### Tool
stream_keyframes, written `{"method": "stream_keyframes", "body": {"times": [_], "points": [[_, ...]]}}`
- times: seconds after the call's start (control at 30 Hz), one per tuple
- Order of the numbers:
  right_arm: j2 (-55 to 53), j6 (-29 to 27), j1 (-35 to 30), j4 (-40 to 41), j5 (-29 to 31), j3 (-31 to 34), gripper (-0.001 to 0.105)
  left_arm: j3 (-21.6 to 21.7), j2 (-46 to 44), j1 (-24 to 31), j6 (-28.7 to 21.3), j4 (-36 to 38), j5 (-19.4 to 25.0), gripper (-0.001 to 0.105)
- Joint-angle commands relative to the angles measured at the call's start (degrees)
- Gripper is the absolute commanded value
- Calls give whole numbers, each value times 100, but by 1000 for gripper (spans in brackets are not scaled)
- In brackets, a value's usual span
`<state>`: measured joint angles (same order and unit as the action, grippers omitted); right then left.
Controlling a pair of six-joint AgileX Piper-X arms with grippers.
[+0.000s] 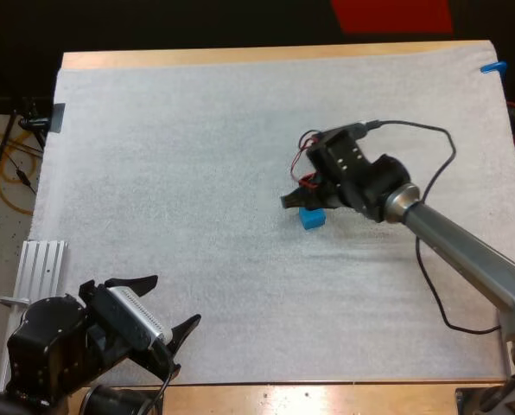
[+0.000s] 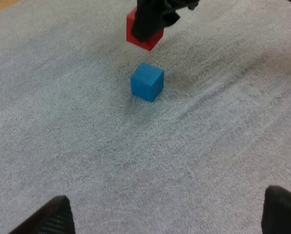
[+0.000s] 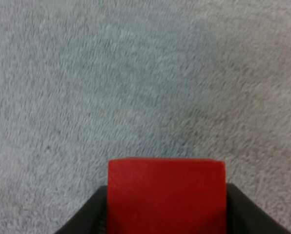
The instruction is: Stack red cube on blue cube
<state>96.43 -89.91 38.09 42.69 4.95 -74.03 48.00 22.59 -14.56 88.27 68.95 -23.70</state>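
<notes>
A blue cube [image 1: 311,218] rests on the white mat, right of the middle. My right gripper [image 1: 305,197] hangs just above and slightly behind it, shut on the red cube [image 1: 308,181]. From the left wrist, the red cube [image 2: 144,34] floats clear above the blue cube [image 2: 147,81] with a gap between them. Black fingers press both sides of the red cube [image 3: 166,194] in the right wrist view. My left gripper [image 1: 173,322] stands open near the mat's front left, its fingertips [image 2: 50,217] wide apart and clear of anything.
A ribbed metal block [image 1: 40,268] lies off the mat's left edge. The white mat [image 1: 180,173] stretches bare around the cubes. The table's wooden front edge [image 1: 327,396] runs close by my left gripper.
</notes>
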Motion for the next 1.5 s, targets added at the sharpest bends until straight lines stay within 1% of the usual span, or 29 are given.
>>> {"method": "stream_keyframes", "body": {"times": [0.0, 0.1, 0.2, 0.4, 0.53, 0.7, 1.0, 1.13, 1.2, 1.27, 1.33, 1.37, 1.47], "points": [[41, 13, 82, -12, 40, -29, 33, 31, -2, -11, -25, -24, -53, 75], [203, 24, 164, -12, 141, -29, 33, 31, -2, -11, -25, -24, -53, 75], [338, 164, 210, -12, 371, -29, 33, 31, -2, -11, -25, -24, -53, 75], [493, 190, 209, -46, 494, -29, 33, 31, -2, -11, -25, -24, -53, 75], [537, 189, 209, -46, 374, -16, 33, 31, -2, -11, -32, -24, -53, 75], [633, 234, 209, -46, 376, 28, 33, 31, -2, -11, -116, -24, -53, 75], [636, 234, 209, -70, 376, 38, 33, 31, -2, -11, -118, -24, -53, 75], [636, 234, 209, -100, 197, 38, 33, 31, -2, -11, -118, -24, -53, 75], [636, 234, 209, -100, 199, 38, 36, 31, -2, -11, -118, -24, -53, 75], [636, 234, 209, -100, 199, 38, 43, 31, -2, -11, -118, -24, -53, 75], [636, 234, 209, -127, 199, 38, 48, 31, -2, -11, -118, -24, -53, 75], [636, 234, 209, -127, 220, 38, 50, 31, -2, -11, -118, -24, -53, 75], [636, 234, 209, -127, 293, 38, 50, 31, -2, -11, -118, -24, -53, 75]]}}
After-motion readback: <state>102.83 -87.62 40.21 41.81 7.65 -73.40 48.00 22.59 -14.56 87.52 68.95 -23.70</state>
